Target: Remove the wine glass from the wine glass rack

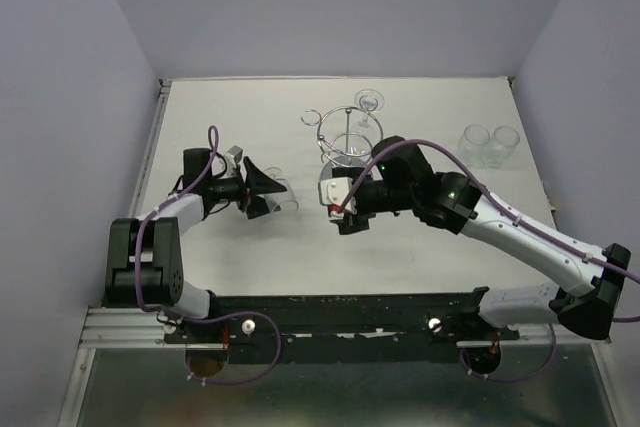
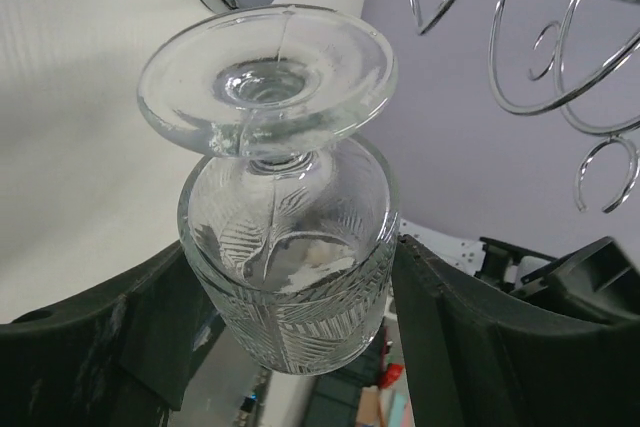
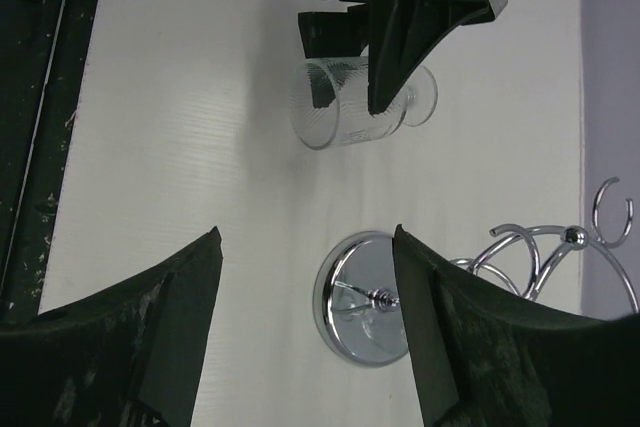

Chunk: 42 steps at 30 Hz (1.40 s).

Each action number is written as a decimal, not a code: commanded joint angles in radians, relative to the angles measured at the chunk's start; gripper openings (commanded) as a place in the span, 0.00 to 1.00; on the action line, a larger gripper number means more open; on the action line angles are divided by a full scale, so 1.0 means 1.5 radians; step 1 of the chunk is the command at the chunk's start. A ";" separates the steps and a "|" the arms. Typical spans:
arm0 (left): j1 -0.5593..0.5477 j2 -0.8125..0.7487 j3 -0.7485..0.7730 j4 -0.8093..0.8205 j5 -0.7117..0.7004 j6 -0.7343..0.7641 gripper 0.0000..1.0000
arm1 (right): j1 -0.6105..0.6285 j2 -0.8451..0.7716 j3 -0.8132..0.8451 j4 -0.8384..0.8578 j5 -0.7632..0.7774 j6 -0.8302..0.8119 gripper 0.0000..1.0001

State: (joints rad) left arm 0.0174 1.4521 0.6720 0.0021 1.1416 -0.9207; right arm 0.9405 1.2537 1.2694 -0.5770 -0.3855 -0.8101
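My left gripper [image 1: 268,193] is shut on a cut-glass wine glass [image 1: 284,193] and holds it on its side, away from the rack, left of it. In the left wrist view the glass bowl [image 2: 290,277] sits between the two fingers, foot pointing up toward the camera. The right wrist view shows the same glass [image 3: 345,107] in the left gripper [image 3: 385,42]. The chrome wine glass rack [image 1: 345,139] stands at mid-table; its round base [image 3: 365,297] shows between my right fingers. My right gripper [image 1: 338,215] is open and empty above the table just in front of the rack.
A second stemmed glass [image 1: 368,102] hangs at the rack's far side. Two tumblers [image 1: 490,143] stand at the right. The rack's wire loops [image 2: 560,57] are close to the held glass's foot. The table's near edge has a black rail [image 1: 350,307].
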 commanded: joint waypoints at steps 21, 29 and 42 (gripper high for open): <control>0.036 -0.058 -0.079 0.074 0.064 -0.279 0.00 | 0.126 0.205 -0.067 0.362 0.376 0.324 0.62; 0.059 -0.111 -0.101 0.073 0.083 -0.275 0.00 | 0.149 0.249 -0.055 0.411 0.435 0.329 0.62; 0.081 -0.131 -0.105 0.067 0.075 -0.277 0.00 | 0.153 0.282 -0.042 0.485 0.503 0.325 0.51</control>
State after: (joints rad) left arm 0.1211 1.2930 0.5163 0.1169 1.2091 -1.3327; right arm 1.1633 1.6608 1.1881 0.0673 0.3199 -0.3408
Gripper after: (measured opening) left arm 0.758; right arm 0.551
